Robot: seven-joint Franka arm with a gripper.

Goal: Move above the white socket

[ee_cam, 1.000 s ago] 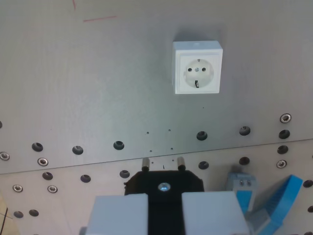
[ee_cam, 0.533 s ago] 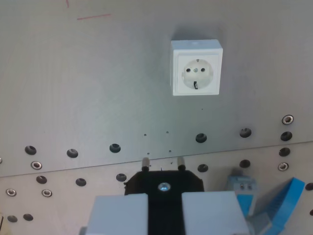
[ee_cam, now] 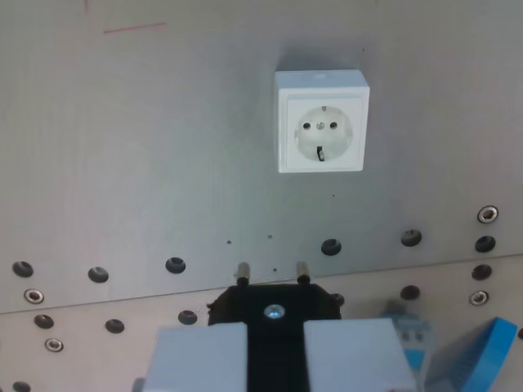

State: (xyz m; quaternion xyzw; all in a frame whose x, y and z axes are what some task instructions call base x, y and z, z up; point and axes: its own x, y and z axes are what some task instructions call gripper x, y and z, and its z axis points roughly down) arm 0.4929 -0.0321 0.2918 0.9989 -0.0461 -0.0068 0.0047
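Partly cropped: plug (ee_cam: pixel 274 309), blue part (ee_cam: pixel 480 351).

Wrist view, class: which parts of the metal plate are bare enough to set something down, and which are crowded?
Bare: the broad stretch of grey metal plate left of the white socket, above the row of holes. Crowded: the bottom edge, with the gripper holding the black plug beside blue parts.

White socket (ee_cam: pixel 321 121), grey plate (ee_cam: pixel 147 147), seemingly black plug (ee_cam: pixel 274 310).
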